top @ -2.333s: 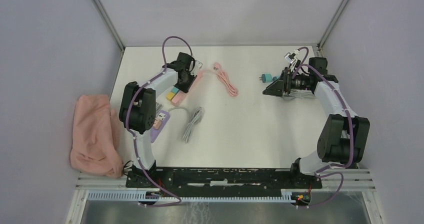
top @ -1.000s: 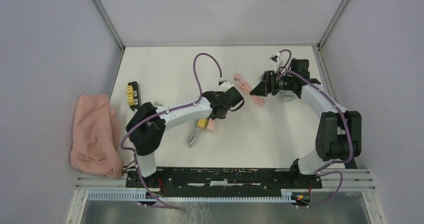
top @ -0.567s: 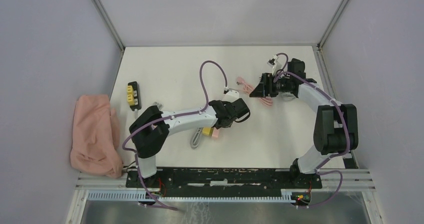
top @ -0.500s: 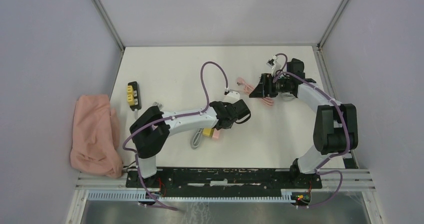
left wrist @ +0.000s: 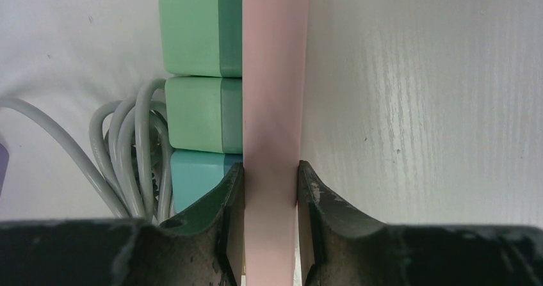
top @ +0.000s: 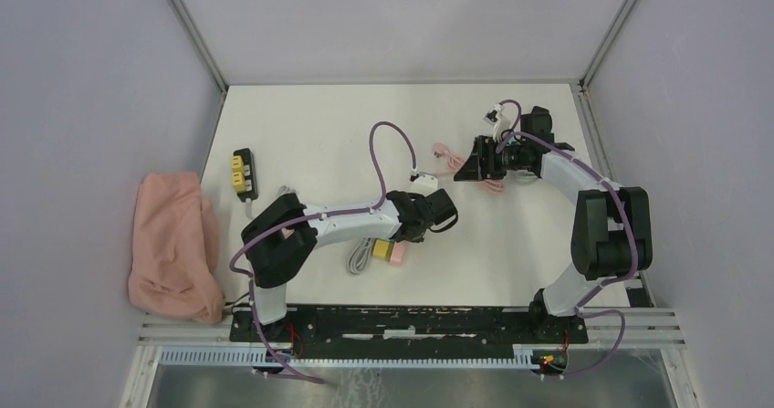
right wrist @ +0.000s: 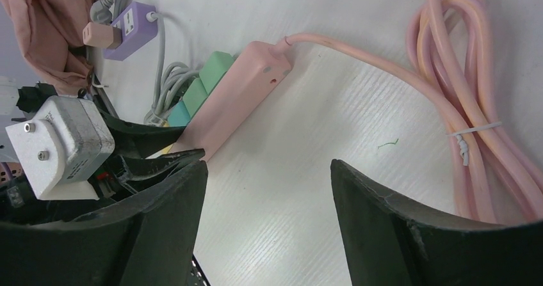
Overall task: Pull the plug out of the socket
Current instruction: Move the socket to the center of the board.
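plugs [left wrist: 198, 113] in strip [left wrist: 272, 107] | coiled cord [right wrist: 442, 62] behind-right | cloth [top: 173, 244] far left

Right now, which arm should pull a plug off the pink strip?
Right. The right pincer is open and free, facing the green plugs; the left pincer is shut on the pink strip, bracing it.

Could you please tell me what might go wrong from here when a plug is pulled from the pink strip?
1. The left fingers pinch only one end of the strip; a pull could twist it loose.
2. The four plugs sit tightly together, so the open right fingers may catch two.
3. The grey cable coiled beside the plugs could snag.
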Controlling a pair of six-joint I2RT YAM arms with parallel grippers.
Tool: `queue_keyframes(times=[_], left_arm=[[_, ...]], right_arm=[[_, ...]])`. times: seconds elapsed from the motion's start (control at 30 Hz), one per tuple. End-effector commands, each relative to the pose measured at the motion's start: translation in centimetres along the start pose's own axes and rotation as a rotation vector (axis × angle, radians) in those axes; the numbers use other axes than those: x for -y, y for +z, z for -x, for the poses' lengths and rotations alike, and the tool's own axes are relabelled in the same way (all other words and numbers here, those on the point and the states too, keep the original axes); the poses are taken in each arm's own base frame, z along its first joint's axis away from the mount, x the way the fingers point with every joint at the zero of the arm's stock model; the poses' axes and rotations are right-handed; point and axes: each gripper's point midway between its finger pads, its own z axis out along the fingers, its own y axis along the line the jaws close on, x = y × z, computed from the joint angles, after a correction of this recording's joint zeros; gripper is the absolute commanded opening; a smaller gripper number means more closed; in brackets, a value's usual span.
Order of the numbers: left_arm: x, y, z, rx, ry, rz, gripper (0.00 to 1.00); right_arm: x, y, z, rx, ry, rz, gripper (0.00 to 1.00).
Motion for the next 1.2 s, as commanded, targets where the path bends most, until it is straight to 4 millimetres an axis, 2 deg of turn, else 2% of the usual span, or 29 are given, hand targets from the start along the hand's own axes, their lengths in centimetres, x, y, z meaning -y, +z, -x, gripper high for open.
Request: queue_keyframes(times=[0.0, 0.27, 0.4, 0.47, 0.67, 0.77, 0.9, 1.0, 1.1, 1.17], left_arm=[[0.4, 0.1, 0.0, 0.009, -0.029, -0.006, 0.29], [1.0, -1.1, 0.8, 0.022, -0.009, -0.072, 0.59], [2.2, -2.9, 1.8, 0.058, 0.016, -0.194, 0.77], [2.6, -4.5, 2.5, 0.099, 0.021, -0.28, 0.83], [3.7, -9.3, 4.6, 0.229, 0.06, -0.51, 0.93], [3.9, -10.8, 5.1, 0.263, 0.1, -0.576, 0.95], [2.7, -11.2, 5.6, 0.283, 0.156, -0.571, 0.96], [0.3, -10.4, 6.2, 0.286, 0.133, -0.52, 0.97], [-2.0, -10.0, 6.9, 0.294, 0.013, -0.582, 0.98], [-2.6, -9.4, 6.3, 0.278, -0.084, -0.675, 0.98]], right_arm=[[-0.5, -0.2, 1.6, 0.024, -0.054, 0.006, 0.77], [-0.6, -0.3, 1.6, 0.02, -0.058, 0.011, 0.77], [-0.8, -0.4, 1.7, 0.02, -0.063, 0.014, 0.77], [-0.8, -0.4, 1.7, 0.019, -0.064, 0.015, 0.77], [-1.1, -0.6, 1.8, 0.019, -0.075, 0.022, 0.77], [-1.2, -0.7, 1.9, 0.019, -0.081, 0.026, 0.77], [-1.6, -0.9, 2.0, 0.02, -0.094, 0.037, 0.77], [-1.8, -1.0, 2.0, 0.021, -0.102, 0.041, 0.77], [-1.9, -1.1, 2.0, 0.021, -0.106, 0.047, 0.77], [-2.1, -1.0, 1.9, 0.019, -0.103, 0.057, 0.78]])
